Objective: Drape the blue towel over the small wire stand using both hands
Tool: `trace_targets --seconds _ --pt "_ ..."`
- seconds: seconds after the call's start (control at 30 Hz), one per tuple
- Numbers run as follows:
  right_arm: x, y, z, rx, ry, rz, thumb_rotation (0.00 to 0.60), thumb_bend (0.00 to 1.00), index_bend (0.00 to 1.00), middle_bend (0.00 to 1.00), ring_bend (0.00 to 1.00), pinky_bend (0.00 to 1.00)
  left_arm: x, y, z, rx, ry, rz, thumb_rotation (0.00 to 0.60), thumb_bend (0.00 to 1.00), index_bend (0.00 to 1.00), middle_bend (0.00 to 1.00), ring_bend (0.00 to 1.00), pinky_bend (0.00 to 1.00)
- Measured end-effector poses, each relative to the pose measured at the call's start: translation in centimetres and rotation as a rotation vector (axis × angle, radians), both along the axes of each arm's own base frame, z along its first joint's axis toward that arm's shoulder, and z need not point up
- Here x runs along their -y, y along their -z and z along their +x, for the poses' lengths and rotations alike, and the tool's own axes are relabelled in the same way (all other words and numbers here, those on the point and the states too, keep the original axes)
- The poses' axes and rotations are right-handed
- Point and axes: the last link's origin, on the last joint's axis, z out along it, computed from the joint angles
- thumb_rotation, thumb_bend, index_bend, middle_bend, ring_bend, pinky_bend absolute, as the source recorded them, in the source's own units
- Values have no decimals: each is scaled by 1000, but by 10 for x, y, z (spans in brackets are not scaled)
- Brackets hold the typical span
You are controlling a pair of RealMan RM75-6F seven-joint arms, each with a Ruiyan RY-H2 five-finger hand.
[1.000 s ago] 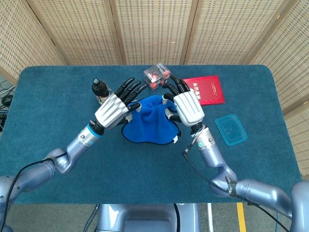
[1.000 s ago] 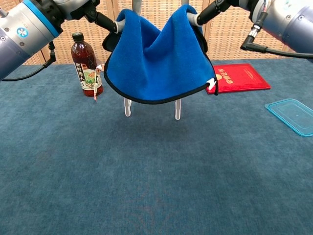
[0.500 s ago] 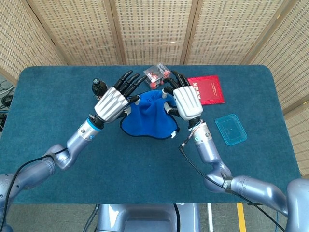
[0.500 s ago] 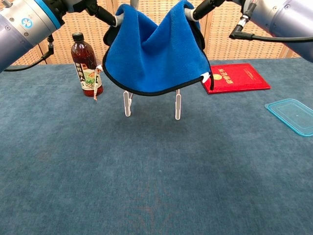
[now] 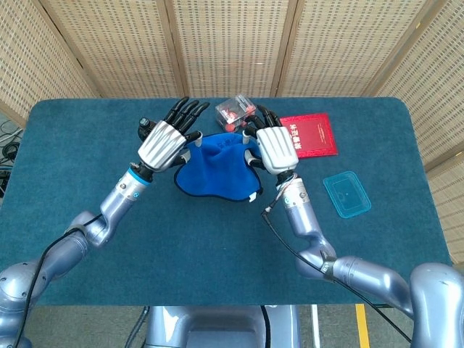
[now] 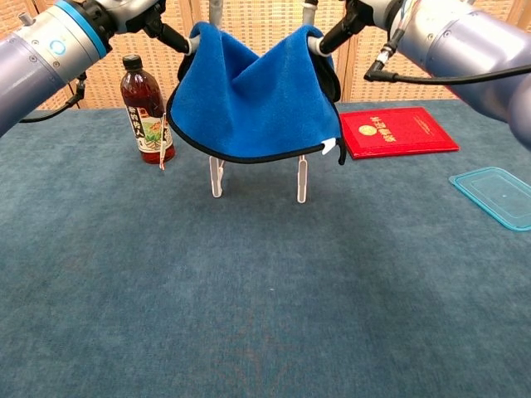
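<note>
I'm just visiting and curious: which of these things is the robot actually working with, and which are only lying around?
In use: blue towel, wire stand, left hand, right hand.

Lying about: bottle, red booklet, clear box, blue lid.

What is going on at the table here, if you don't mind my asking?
The robot is hanging a blue towel over a small wire stand. Its left hand and right hand each hold an upper corner, with the towel spread between them above the stand, whose legs show below the hem. A bottle and a red booklet sit nearby.
</note>
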Motion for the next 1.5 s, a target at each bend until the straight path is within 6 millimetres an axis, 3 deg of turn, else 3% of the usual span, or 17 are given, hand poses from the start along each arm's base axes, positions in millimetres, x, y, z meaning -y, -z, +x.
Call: trace_targets --seconds 0.83,1.5 --pt "16 18 -38 -43 84 24 600 492 616 278 80 123 -10 18 -32 19 -125 -44 600 430 721 0 0 0" --pt "18 22 -50 -54 105 32 600 492 616 278 80 124 -14 24 -54 2 -210 -66 600 430 721 0 0 0"
